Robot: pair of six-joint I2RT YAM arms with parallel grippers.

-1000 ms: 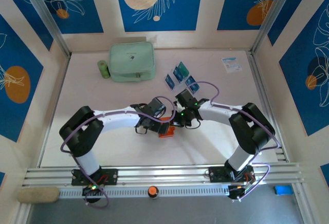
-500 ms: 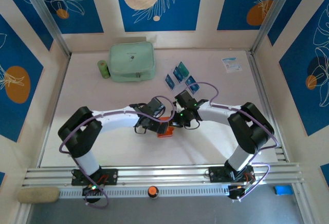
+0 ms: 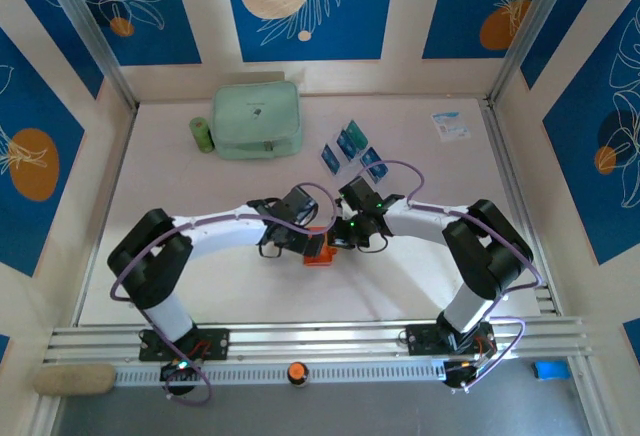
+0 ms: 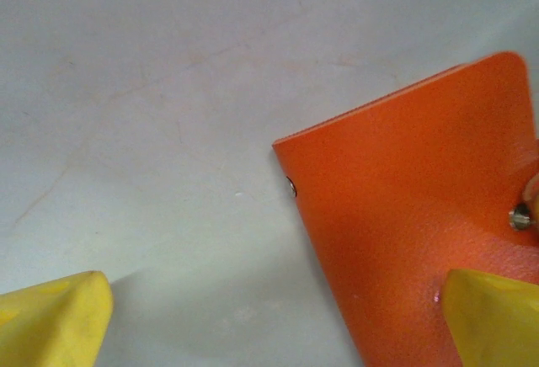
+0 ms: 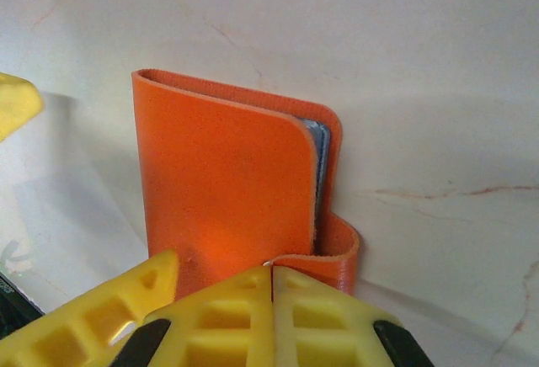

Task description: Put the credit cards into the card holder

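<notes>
Now my right gripper (image 5: 271,273) pinches the curled flap of the soft, grainy orange folding wallet (image 5: 227,190), left gripper (image 4: 278,308) spread wide

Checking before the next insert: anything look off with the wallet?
On the card holder, the flap buckles into a curl beside the right gripper, and a grey edge pokes from the fold.

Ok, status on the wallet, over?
Right pincer shut on the flap of the orange wallet. Left pincer open around its edge. Teal cards lie loose farther back. Nothing in the way.
</notes>
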